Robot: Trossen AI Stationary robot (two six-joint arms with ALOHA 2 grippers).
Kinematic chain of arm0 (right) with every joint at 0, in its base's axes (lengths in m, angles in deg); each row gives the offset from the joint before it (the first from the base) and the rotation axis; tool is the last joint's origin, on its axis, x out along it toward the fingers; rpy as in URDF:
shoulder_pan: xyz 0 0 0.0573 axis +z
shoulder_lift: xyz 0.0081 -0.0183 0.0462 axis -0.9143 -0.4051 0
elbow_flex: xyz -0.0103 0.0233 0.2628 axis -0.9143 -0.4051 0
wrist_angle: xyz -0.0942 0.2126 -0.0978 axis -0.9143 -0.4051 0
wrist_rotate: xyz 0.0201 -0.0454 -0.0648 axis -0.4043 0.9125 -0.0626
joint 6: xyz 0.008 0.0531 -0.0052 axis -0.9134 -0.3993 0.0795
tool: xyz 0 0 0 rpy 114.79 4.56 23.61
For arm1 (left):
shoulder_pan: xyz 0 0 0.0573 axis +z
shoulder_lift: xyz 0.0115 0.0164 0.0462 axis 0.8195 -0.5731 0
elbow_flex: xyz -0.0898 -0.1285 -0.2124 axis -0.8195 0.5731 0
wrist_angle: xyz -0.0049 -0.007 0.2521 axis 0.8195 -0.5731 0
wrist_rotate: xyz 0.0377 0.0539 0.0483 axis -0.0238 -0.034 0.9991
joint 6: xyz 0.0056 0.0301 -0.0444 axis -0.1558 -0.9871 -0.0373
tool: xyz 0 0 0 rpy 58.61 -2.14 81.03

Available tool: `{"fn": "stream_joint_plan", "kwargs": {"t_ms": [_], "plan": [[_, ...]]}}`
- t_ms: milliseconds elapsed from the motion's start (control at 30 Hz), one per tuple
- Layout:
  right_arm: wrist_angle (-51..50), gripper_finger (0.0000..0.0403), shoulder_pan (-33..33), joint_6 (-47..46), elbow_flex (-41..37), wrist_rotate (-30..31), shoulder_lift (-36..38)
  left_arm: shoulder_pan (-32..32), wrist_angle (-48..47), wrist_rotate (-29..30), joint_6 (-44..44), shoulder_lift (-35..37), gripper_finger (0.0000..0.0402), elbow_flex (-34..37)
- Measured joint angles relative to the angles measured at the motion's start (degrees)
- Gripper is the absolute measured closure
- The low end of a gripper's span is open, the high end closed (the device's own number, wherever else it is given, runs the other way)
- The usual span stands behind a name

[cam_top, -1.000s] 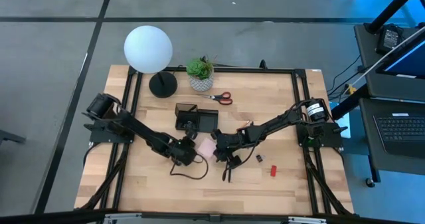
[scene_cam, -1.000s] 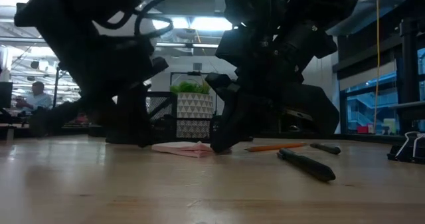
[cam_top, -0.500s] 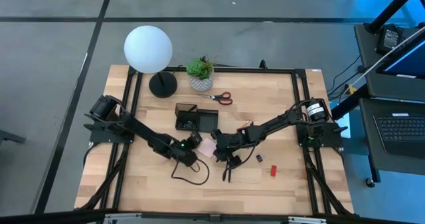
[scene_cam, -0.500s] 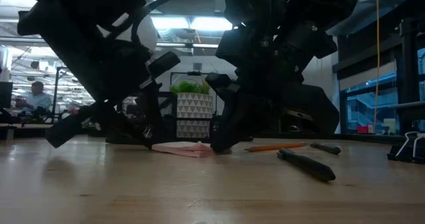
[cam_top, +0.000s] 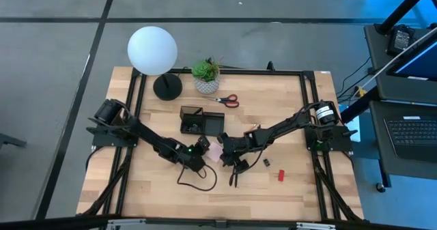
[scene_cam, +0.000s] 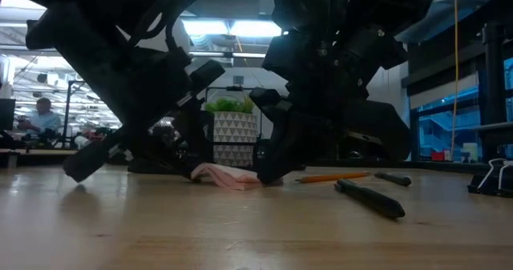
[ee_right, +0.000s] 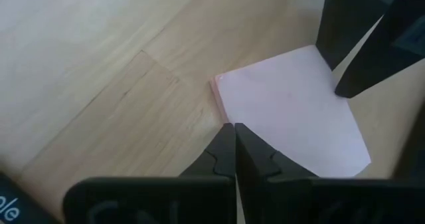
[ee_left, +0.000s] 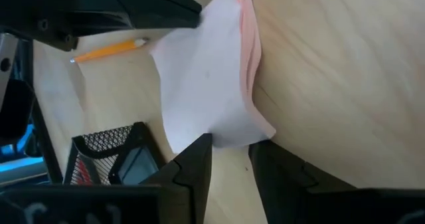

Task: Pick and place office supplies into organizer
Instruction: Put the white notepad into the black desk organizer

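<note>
Between both grippers lies the sticky-note pad (cam_top: 213, 151), organizer (cam_top: 201, 121) near

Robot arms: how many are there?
2. The left arm extends from the left of the table, the right arm from its right; both meet at the pink notepad.

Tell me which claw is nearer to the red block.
Right. The right claw sits at the pink pad, between it and the red block. The left claw is on the pad's far side, farther from the block.
</note>
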State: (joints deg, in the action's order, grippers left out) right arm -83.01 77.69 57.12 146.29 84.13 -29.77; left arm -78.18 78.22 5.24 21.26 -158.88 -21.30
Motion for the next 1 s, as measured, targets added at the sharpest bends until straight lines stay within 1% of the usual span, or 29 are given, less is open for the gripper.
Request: {"fn": "stream_joint_plan", "kwargs": {"t_ms": [133,300,467,767,867,1000], "plan": [[0.0,0.0399,0.0,0.0,0.0,0.0,0.0,-0.2,1.2,1.2,1.1,-0.1,0.0295,0.0],[-0.1,0.0399,0.0,0.0,0.0,0.0,0.0,-0.3,5.0,-1.4,2.1,-0.2,0.0295,0.0],[-0.2,0.0399,0.0,0.0,0.0,-0.1,0.0,-0.3,8.5,-3.7,6.3,-0.4,0.0295,0.0],[-0.2,0.0399,0.0,0.0,0.0,0.0,0.0,-0.3,8.1,-3.8,15.4,-0.4,0.0295,0.1],[-0.2,0.0399,0.0,0.0,0.0,0.0,0.0,-0.6,6.6,-4.0,15.1,-0.3,0.0293,0.0],[-0.2,0.0399,0.0,0.0,0.1,0.0,0.0,-0.8,4.5,-4.2,14.1,-0.1,0.0277,-0.2]]}}
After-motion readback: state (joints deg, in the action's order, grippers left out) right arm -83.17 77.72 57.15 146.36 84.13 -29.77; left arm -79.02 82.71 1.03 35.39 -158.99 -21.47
